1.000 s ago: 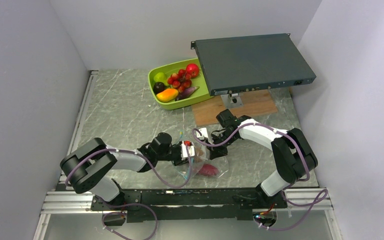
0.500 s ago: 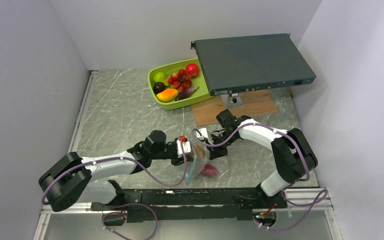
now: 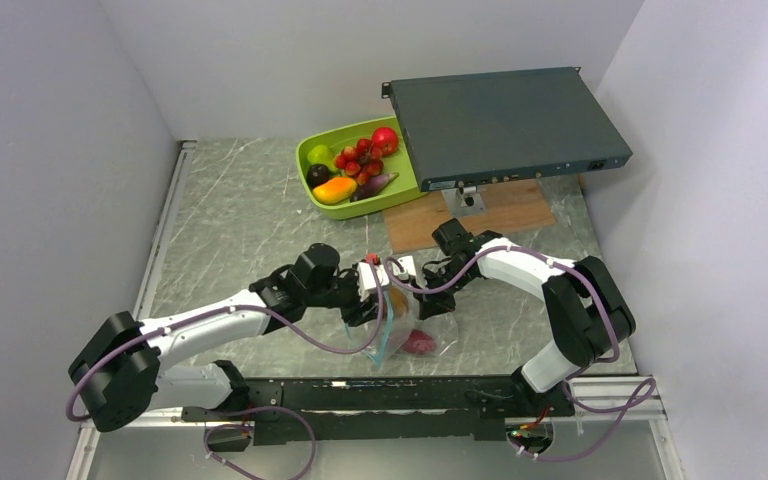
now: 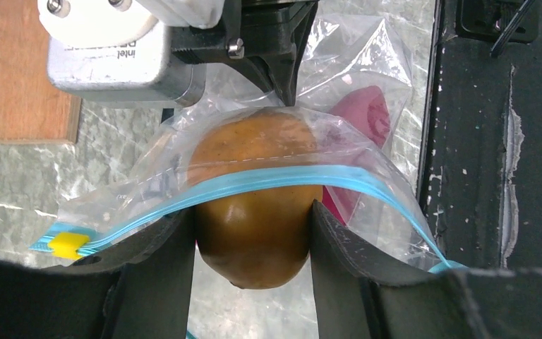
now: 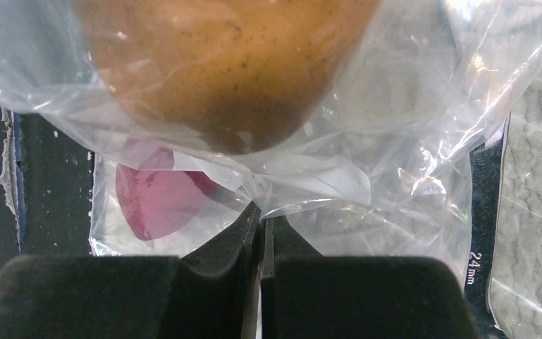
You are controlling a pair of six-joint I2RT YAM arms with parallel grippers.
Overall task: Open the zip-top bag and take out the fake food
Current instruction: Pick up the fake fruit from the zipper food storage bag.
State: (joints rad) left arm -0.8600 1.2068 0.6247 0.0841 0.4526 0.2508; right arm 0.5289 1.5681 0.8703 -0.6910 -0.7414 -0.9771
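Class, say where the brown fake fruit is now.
Left wrist view, centre: the brown fake fruit sits gripped in the left tool, halfway through the mouth of the zip-top bag.

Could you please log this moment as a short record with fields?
left gripper: closed on brown fruit
right gripper: pinching zip-top bag plastic
bag mouth: open; brown fruit partway out past blue strip
inside bag: pink piece
tray: holds other fake food
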